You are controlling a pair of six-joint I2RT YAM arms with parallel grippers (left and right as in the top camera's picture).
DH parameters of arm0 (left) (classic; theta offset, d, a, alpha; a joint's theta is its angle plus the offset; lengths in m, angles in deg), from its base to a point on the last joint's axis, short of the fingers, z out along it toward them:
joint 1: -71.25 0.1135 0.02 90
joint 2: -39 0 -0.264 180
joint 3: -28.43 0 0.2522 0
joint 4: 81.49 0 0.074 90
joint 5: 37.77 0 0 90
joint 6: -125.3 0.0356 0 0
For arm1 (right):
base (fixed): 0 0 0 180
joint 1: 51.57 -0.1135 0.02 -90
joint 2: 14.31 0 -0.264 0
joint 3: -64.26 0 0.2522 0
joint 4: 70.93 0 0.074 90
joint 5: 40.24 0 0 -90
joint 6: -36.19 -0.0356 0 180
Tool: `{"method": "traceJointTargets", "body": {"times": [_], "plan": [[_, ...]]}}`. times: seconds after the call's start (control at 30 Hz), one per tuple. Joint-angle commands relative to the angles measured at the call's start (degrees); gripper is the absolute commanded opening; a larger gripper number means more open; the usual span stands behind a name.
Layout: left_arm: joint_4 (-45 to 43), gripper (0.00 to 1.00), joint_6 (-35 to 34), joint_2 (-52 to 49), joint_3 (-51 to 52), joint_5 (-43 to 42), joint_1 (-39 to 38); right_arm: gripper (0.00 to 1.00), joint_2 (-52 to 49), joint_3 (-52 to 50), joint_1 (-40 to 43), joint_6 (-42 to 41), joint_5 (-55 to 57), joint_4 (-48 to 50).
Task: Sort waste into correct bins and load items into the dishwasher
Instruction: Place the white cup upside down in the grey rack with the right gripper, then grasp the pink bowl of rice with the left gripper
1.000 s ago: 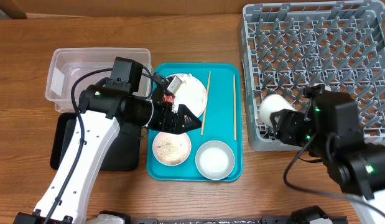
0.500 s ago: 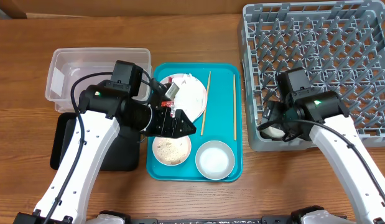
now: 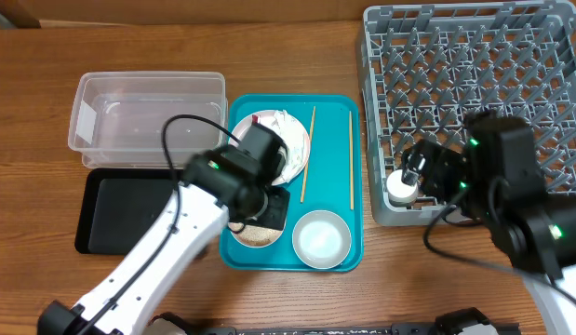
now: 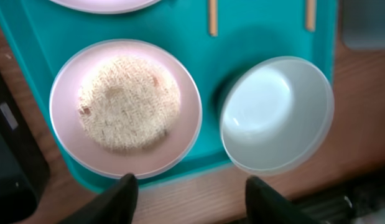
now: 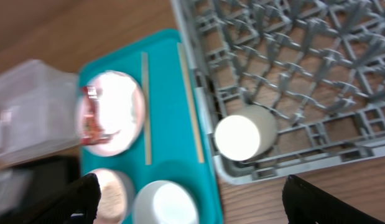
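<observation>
Wooden bench carries a teal tray at centre, with a grey rack to its right.

- A clear tub sits left of the tray. A black tray lies just in front of the tub.
- On the teal tray, the large plate is at the back with the red-and-white wrapper on it.
- The small plate is front left and holds the rice in a heap. The bowl is just beside it at front right.
- Two chopsticks lie lengthwise and apart, right of the large plate.
- The cup stands in the rack's front-left corner.
- Left pincer hangs above the back half of the small plate. Its fingers are spread and hold nothing.
- Right pincer is spread wide with nothing in it. It sits above and clear of the cup.
</observation>
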Motion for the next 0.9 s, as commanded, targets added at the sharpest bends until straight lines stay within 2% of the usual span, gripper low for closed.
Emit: {"method": "traceJointTargets", "body": {"times": [0.0,0.23,0.33,0.5,0.6,0.87], "plan": [[-5.55,0.51,-10.86,-0.87,4.68,12.07,-3.43,0.95,2.4,1.16,0.37,0.55,-5.01,0.13],[-15.39,0.48,-11.76,-8.59,7.13,9.42,-3.89,0.95,2.86,0.98,0.37,0.55,-5.27,-1.42],[-18.82,0.37,-9.9,-12.92,7.13,4.72,-3.89,0.95,2.14,0.85,0.37,0.55,-5.27,-1.92],[-18.69,0.19,-9.9,-14.71,7.13,5.03,-3.82,0.95,1.81,0.83,0.37,0.55,-5.27,-2.1],[-18.18,0.04,-9.88,-14.69,7.13,6.38,-3.67,0.95,1.81,0.83,0.37,0.55,-5.27,-2.1],[-13.22,0.04,-7.93,-11.63,5.2,4.24,-3.65,0.95,1.81,0.83,0.37,0.55,-5.22,-2.08]]}}
